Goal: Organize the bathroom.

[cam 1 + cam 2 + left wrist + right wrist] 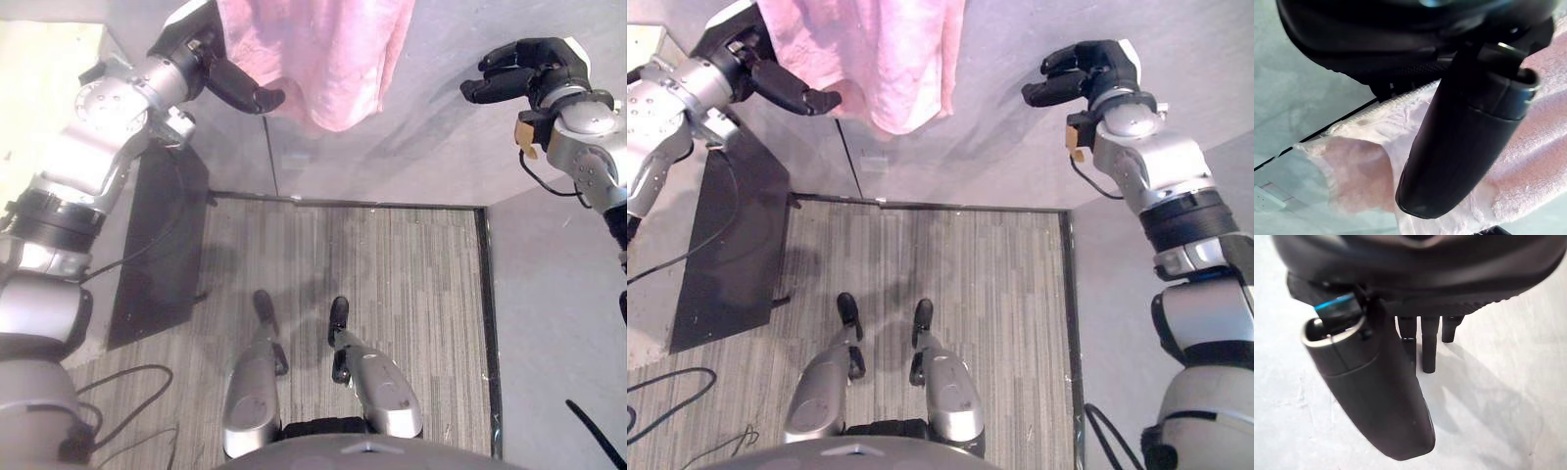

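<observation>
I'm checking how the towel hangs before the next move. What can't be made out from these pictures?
- What the pink towel hangs from: cut off by the top edge of both eye views.
- Whether the left hand grips the towel: in its wrist view the thumb covers the contact.
- The right hand is raised near the wall; contact can't be told.

The pink towel (323, 59) hangs against the grey wall (431, 137), directly in front of the left hand (211, 69), whose thumb lies across the towel's lower edge; there is no gap between hand and cloth. Below that hand a dark panel (157, 255) leans at the wall's foot. The right hand (524, 69), fingers loosely extended, sits close to bare wall, well apart from the towel. Between the two hands, past the towel's hem, the wall is bare, and the striped carpet (411, 294) lies below.
</observation>
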Robot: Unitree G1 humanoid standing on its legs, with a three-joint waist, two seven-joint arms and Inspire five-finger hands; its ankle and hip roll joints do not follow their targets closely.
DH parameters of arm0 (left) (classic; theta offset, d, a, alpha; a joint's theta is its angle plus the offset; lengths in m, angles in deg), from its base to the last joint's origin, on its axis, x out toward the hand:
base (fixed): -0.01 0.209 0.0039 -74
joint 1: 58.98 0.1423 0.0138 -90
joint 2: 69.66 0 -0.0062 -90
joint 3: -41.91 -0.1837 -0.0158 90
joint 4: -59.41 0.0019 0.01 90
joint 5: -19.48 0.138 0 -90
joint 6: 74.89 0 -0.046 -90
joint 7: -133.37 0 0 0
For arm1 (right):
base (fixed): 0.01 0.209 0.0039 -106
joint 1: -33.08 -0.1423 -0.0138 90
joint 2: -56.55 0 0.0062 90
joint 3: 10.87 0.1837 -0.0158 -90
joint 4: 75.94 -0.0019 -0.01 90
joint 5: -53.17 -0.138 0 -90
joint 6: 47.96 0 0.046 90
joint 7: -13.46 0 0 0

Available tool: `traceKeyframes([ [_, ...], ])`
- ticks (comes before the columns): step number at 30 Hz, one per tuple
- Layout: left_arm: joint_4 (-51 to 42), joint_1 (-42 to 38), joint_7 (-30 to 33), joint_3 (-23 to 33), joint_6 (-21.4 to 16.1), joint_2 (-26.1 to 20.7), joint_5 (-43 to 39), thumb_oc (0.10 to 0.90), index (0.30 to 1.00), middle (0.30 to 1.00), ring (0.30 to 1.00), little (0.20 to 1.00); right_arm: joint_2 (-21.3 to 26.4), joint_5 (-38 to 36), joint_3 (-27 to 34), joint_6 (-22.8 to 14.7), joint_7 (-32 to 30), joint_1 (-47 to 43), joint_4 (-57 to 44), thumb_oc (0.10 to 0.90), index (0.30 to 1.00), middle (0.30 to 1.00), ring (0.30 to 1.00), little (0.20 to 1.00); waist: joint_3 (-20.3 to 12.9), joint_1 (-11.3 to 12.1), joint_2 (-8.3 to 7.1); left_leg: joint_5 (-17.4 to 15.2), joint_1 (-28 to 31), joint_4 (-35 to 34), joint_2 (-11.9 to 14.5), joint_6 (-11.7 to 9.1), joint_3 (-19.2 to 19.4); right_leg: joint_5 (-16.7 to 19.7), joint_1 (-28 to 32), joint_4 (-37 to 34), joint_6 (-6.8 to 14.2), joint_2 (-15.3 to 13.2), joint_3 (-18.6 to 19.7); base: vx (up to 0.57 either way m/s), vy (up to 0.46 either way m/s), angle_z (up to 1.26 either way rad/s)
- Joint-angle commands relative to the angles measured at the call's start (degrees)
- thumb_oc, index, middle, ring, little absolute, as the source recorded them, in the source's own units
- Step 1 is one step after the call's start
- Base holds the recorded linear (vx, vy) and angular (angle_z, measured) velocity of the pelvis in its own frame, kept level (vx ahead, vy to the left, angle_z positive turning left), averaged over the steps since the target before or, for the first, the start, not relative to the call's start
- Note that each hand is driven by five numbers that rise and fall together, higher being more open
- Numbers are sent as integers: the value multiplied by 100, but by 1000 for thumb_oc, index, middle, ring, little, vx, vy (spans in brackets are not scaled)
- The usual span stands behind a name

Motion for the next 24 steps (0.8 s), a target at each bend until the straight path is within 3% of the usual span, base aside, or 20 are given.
traceKeyframes([
  [1,-250,-578,261,-315,-426,109,-14,800,900,900,900,900,-755,-665,32,-2029,421,-2177,-245,800,900,900,900,900,-724,734,-515,-644,552,176,135,-371,-224,-435,-139,358,619,-427,61,0,0,0],
  [3,-246,-579,272,-315,-432,122,-11,800,900,900,900,900,-801,-789,60,-2062,504,-2137,-242,800,900,900,900,900,-721,727,-502,-647,568,163,126,-370,-224,-435,-133,351,620,-431,63,0,0,0],
  [5,-199,-532,320,-302,-482,186,-3,800,900,900,900,900,-997,-1488,233,-2116,911,-1915,-257,800,900,900,900,900,-738,704,-426,-655,629,119,73,-349,-237,-451,-109,335,617,-457,102,-1,60,-3],
  [10,-42,-549,263,-311,-586,236,-94,800,900,900,900,900,-1326,-1930,462,-2122,1189,-1729,-227,800,900,900,900,900,-833,706,-283,-672,673,160,75,-354,-252,-490,-68,376,609,-500,131,14,54,-8],
  [17,137,-478,218,-309,-675,163,-216,800,900,900,900,900,-1180,-2335,768,-2139,1035,-1692,-232,800,900,900,900,900,-1028,646,-302,-698,751,152,104,-355,-218,-499,-20,372,624,-468,174,31,7,3],
  [24,94,-344,257,-245,-675,181,-201,800,900,900,900,900,-1055,-2338,804,-1845,1129,-1748,-322,800,900,900,900,900,-1081,632,-320,-706,726,216,120,-367,-226,-485,-14,344,609,-456,193,0,0,0],
])
